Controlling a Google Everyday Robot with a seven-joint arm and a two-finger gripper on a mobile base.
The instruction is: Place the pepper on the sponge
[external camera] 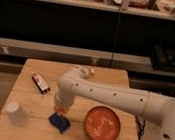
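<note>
My white arm reaches in from the right and bends down over the wooden table (100, 77). The gripper (61, 110) points downward at the table's front left, just above the sponge. A small orange bit of the pepper (61, 112) shows at its tip, and the gripper is shut on it. The dark-blue sponge (60, 123) lies flat on the table directly below and slightly in front of the gripper. Most of the pepper is hidden by the fingers.
A big round orange plate (103, 124) sits to the right of the sponge. A white upturned cup (16, 114) stands at the front left. A black-and-red packet (41, 82) lies behind the gripper on the left. Dark shelving runs behind the table.
</note>
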